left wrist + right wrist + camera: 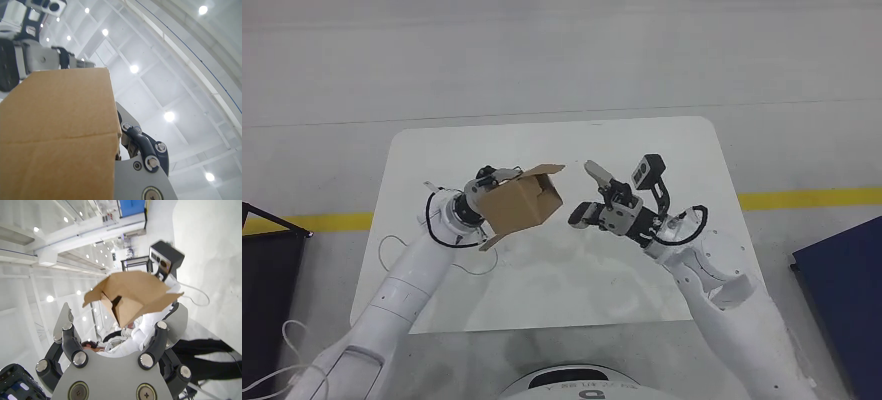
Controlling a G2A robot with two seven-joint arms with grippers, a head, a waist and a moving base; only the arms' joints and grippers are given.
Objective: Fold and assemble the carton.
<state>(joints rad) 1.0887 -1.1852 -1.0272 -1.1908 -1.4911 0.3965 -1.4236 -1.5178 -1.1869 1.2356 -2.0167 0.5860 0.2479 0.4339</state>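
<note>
A brown carton [523,201] hangs above the middle of the white table [662,150], held from its left end by my left gripper [485,186], which is shut on it. One flap sticks out at the carton's top right corner and another hangs at its lower left. In the left wrist view a carton wall [56,132] lies against one metal finger [125,121]. My right gripper [589,192] stands open just right of the carton, apart from it. From the right wrist, the carton's end [132,294] faces my right gripper [122,308], with inner flaps partly folded and a gap between them.
Bare tabletop lies all around the arms. A yellow line [812,198] runs across the floor on both sides. A dark blue object [842,290] stands off the table's right edge and a black frame [267,260] off its left.
</note>
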